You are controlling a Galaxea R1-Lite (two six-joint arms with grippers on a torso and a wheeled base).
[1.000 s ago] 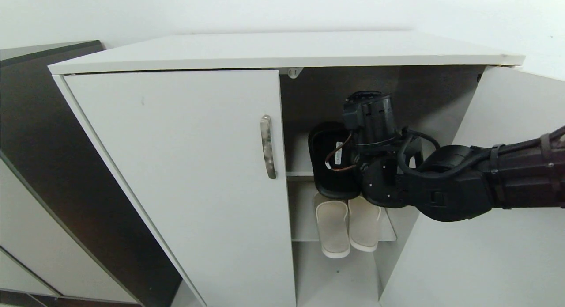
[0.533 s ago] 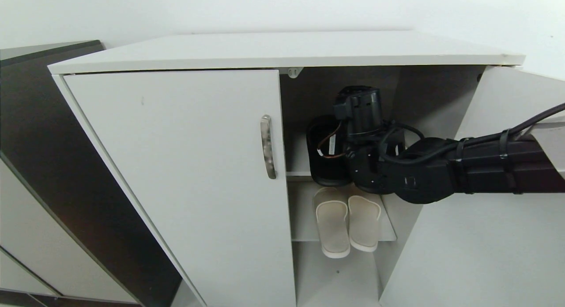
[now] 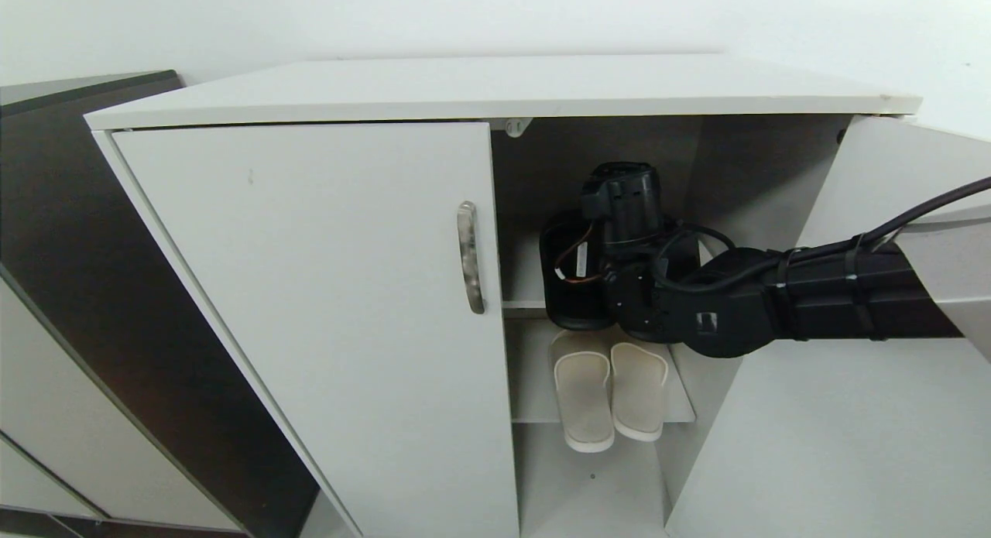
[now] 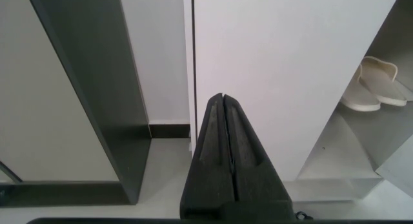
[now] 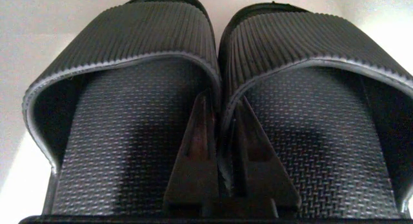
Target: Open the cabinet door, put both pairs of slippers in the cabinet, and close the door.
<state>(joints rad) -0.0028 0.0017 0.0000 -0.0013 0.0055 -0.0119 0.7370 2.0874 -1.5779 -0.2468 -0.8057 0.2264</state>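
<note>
Black left claw (image 4: 223,104), nearest the robot: fingers pressed together on nothing, held before the closed door (image 3: 310,306) of the cabinet (image 3: 495,89). Past it and off to one side lie the cream slippers (image 4: 377,88).

Open door (image 3: 836,445): swung wide on the outer side of the right arm, so the opening stands free for a straight pull-back.

Right claw (image 5: 222,156): inside the cabinet, clenched on the black slippers (image 5: 148,88). Its fingers (image 5: 197,140) pinch the two inner side walls together where the pair meets, just behind the ribbed straps. The pair lies at the upper shelf (image 3: 525,306), heels toward the claw and toes beyond it. Whether the soles already rest fully on the board cannot be told.

Handling, as a judgement: rubber or foam slippers, light and springy, with a dimpled footbed that should not slip. The walls are soft, so the pair may splay or one may drop if gripped loosely. The joined inner walls are the sound place to hold both at once.

Clearances: the edge of the closed door and its handle (image 3: 468,257) stand close on the claw's left. The cabinet side wall is close on its right, and the top panel well above. The cream slippers sit on the shelf directly below the claw, their heels just over its front edge. Room beyond the claw runs to the dark back wall.
</note>
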